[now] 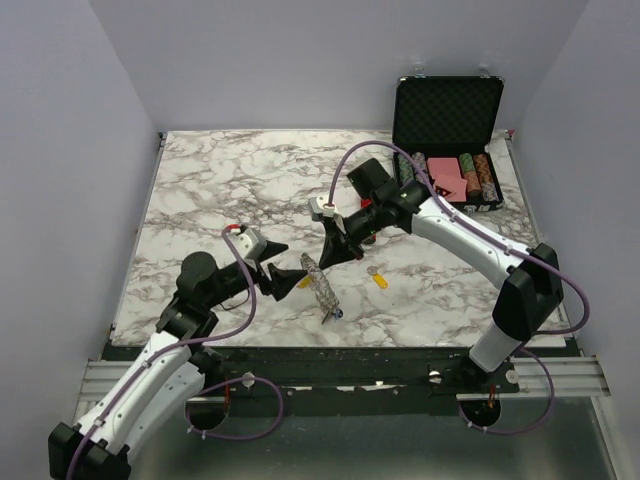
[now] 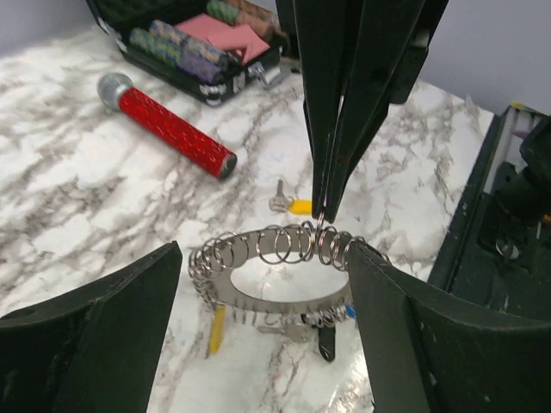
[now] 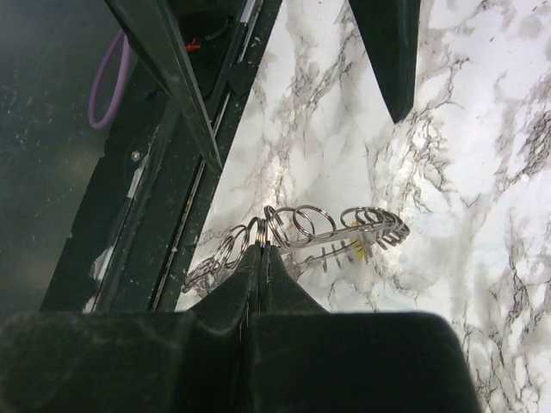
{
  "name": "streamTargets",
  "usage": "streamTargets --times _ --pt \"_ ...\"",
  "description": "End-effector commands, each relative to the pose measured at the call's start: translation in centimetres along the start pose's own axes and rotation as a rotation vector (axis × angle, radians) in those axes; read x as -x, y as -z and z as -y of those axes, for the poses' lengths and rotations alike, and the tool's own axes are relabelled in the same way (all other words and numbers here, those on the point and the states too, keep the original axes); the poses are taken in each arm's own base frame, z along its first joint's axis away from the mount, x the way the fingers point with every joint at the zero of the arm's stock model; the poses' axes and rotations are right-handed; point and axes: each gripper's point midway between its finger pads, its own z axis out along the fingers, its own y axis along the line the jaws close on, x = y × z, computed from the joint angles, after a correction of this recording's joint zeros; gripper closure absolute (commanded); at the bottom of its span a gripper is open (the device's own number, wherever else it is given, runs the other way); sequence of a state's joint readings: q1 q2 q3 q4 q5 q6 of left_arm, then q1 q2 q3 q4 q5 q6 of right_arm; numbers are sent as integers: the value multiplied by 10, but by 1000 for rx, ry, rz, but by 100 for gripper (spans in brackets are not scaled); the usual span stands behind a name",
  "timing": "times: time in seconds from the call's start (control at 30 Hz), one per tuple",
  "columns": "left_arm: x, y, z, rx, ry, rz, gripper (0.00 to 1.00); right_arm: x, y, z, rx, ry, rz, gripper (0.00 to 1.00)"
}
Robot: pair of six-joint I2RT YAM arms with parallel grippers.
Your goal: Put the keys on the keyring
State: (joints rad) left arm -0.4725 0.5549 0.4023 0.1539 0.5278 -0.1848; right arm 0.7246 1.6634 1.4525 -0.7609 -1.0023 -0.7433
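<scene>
two fingers [image 2: 103, 335] of the left gripper [image 2: 267, 247] stand wide apart, released, gripping nothing. between them the keyring [image 2: 258, 298] stands tilted up on edge over the marble counter [image 2: 77, 206]; whether it touches either finger i cannot tell. a yellow key [image 2: 217, 331] and a blue key [image 2: 349, 311] hang under its near rim. the right gripper [image 2: 323, 211] reaches down onto the far rim from above, clenched on one wire loop. just beyond that gripper a loose key [image 2: 293, 206] with a yellow head lies flat. farther off, left of the right gripper, lies a red cylinder [image 2: 172, 131], and beyond it an open case [image 2: 215, 86] of chips.
</scene>
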Motion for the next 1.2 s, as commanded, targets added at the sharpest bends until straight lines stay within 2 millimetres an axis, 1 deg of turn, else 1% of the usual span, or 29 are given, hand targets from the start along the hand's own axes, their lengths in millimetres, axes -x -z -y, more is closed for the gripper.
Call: streamTargets --times 0.0,0.03,0.1,0.13,0.17,0.2,0.27,0.3,0.47,0.8,1.1,1.17 --pt "-3 -6 13 -102 -3 -62 16 -4 2 -5 34 24 -40 100" --pt "-2 -7 14 -107 7 -65 18 -3 2 -5 34 22 -38 100" --pt "-4 -8 18 -133 27 -76 28 -3 1 -5 36 17 -36 100" --pt "-6 -8 20 -144 44 -88 38 -4 0 -4 36 12 -38 100" --pt "-8 -9 21 -151 60 -100 50 -4 1 -4 35 12 -36 100" --pt "-11 -10 24 -168 81 -120 69 -4 0 -4 36 13 -36 100" --pt "-12 -12 28 -201 115 -141 87 -4 0 -4 37 8 -35 100" --pt "-13 -12 31 -219 131 -151 90 -3 0 -4 36 9 -32 100" --pt "-17 -13 42 -280 199 -184 91 -2 0 -3 33 6 -28 100" --pt "-18 -11 55 -323 227 -177 91 -1 0 -1 27 2 -28 100" --pt "-35 -15 56 -327 277 -260 85 0 0 -1 28 -3 -23 100" --pt "-39 -15 55 -314 281 -276 83 0 -1 -1 30 -3 -24 100"
